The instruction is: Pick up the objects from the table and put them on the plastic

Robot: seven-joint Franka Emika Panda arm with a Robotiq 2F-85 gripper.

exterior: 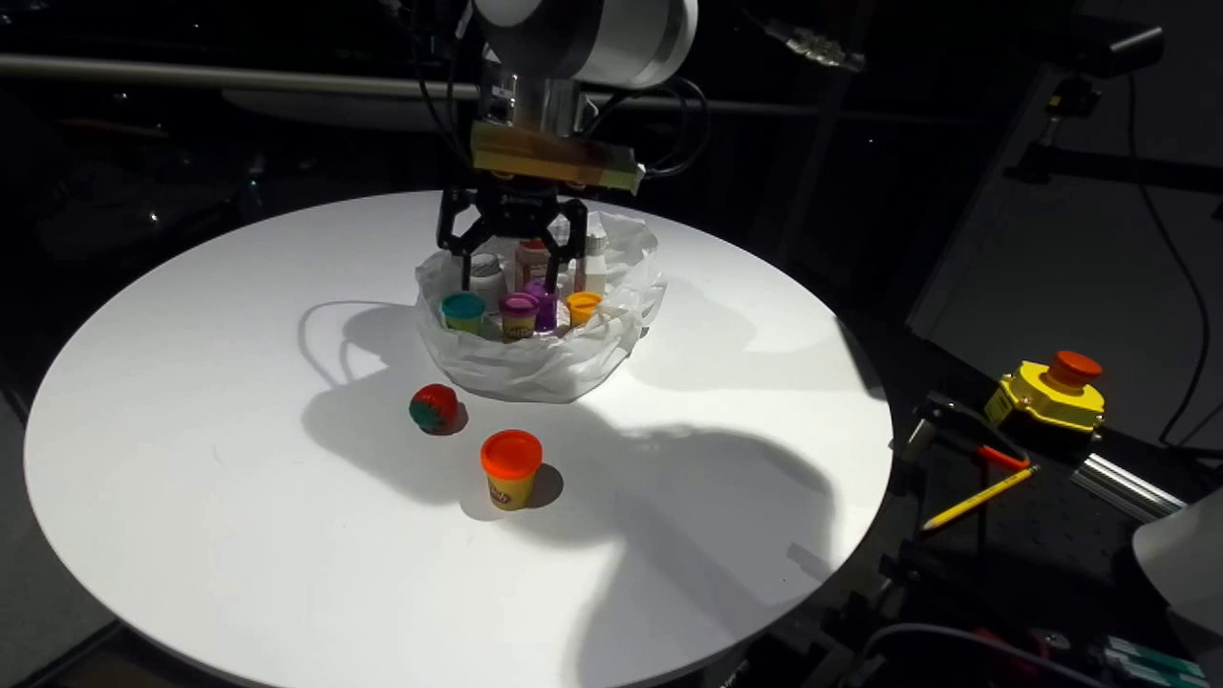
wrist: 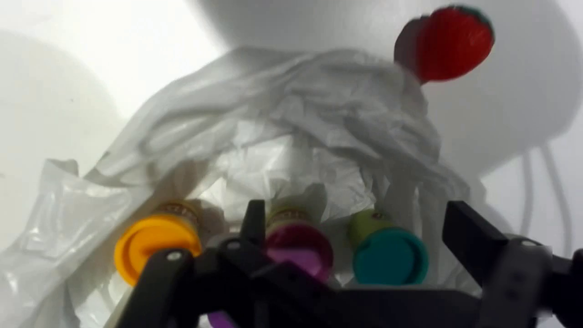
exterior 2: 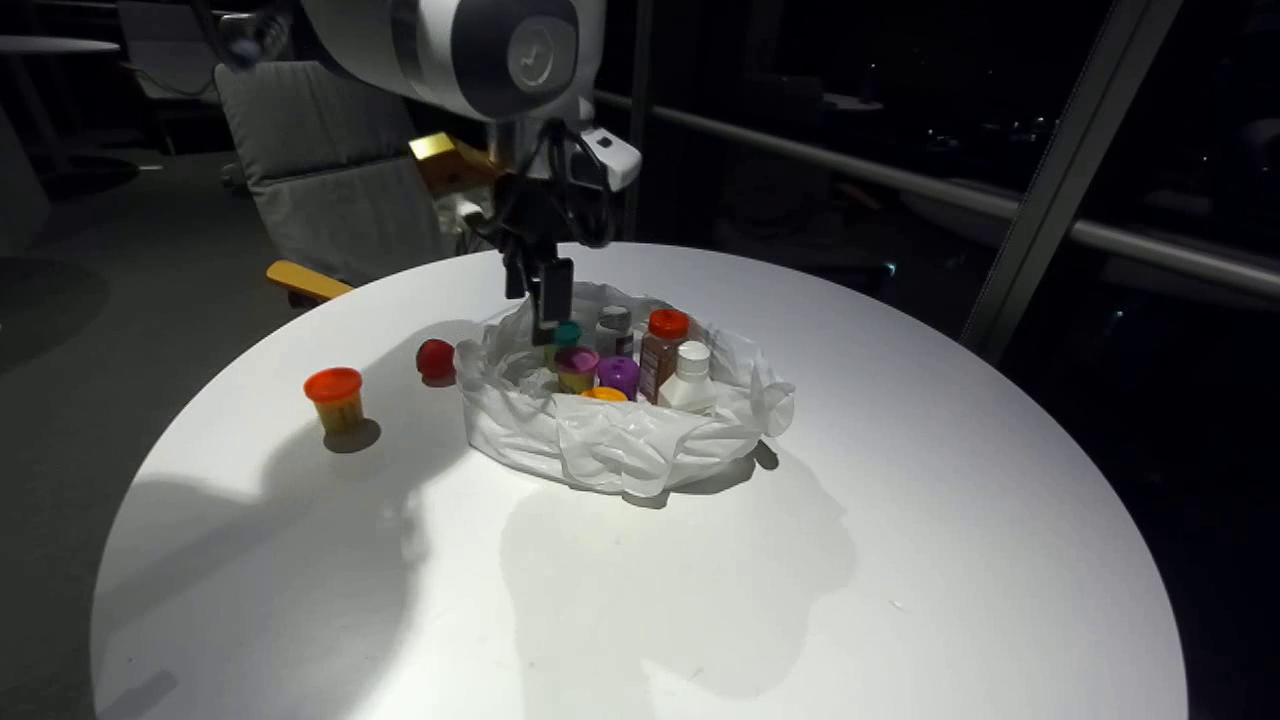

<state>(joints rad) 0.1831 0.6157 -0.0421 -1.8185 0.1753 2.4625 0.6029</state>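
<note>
The gripper (exterior: 509, 272) is over the white plastic bag (exterior: 525, 380), and its two fingers stand wide apart. On the round counter (exterior: 239, 535), outside the bag, there are a red strawberry (exterior: 435, 407), which lies just beside the bag, and a yellow tub with an orange-red lid (exterior: 511, 459), which stands upright and farther from it. Between the strawberry and the inside of the bag rises the crumpled plastic edge, which stands in the way. The inside is rather crowded: a teal-lidded tub (wrist: 387, 257), a magenta-lidded tub (wrist: 298, 234) and an orange-lidded tub (wrist: 157, 237) make a loose row, and next to them, in an exterior view, are a purple object (exterior 2: 618, 376), a grey-lidded jar (exterior 2: 614, 322), a red-capped bottle (exterior 2: 662, 345) and a white bottle (exterior 2: 688, 388). In the wrist view, the gripper hides a part of the magenta lid; whether a finger touches any tub, I cannot tell. Beyond the counter there are a yellow box with a red button (exterior: 1049, 394), a pencil (exterior: 981, 499) near it, and a grey chair (exterior 2: 330, 160).
</note>
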